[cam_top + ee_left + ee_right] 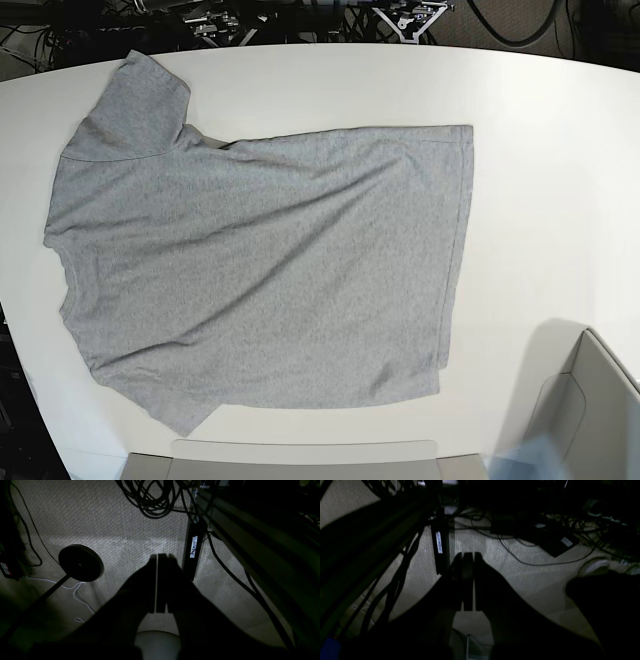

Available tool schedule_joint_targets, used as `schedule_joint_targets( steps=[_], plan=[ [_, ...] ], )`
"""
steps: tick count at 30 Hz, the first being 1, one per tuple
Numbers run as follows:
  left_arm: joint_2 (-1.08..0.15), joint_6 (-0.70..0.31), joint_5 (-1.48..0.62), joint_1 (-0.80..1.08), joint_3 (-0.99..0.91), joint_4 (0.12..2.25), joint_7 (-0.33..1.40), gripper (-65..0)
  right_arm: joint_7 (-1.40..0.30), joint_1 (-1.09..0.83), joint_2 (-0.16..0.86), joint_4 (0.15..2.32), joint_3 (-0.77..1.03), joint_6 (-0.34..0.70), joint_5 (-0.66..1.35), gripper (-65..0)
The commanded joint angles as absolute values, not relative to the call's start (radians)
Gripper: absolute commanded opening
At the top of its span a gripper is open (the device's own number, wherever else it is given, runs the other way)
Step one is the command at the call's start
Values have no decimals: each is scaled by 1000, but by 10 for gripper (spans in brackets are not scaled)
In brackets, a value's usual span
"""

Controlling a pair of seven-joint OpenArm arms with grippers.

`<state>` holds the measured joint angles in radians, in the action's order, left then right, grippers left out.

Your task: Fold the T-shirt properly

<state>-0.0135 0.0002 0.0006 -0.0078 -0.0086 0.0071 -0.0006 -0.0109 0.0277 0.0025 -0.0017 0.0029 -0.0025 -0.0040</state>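
Base view, near edge: a pale grey box rim (300,455) borders the white table (540,150). Beyond it, the light heather-grey short-sleeved cotton T-shirt (260,270) lies spread flat, plain side up, hem toward the right, one sleeve toward the far left corner. Wrist views: the left gripper (161,556) and right gripper (467,554) hang over beige carpet (112,530), jaws pressed together, holding nothing.

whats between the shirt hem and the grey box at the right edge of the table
Nothing but bare white table, in the base view: the T-shirt hem ends short of the grey box, with only the box's shadow falling on that stretch.
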Motion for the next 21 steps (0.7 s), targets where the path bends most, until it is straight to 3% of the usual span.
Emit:
schedule_joint_targets(
  steps=[1,21],
  plan=[
    [-8,4,5,-5,-7,8,-7,-650,-8,30,5,0,2,-5,-4,-650],
    [-10,4,7,-5,-7,8,-7,-650,-7,15,2,1,8,-5,-1,-650]
  ],
)
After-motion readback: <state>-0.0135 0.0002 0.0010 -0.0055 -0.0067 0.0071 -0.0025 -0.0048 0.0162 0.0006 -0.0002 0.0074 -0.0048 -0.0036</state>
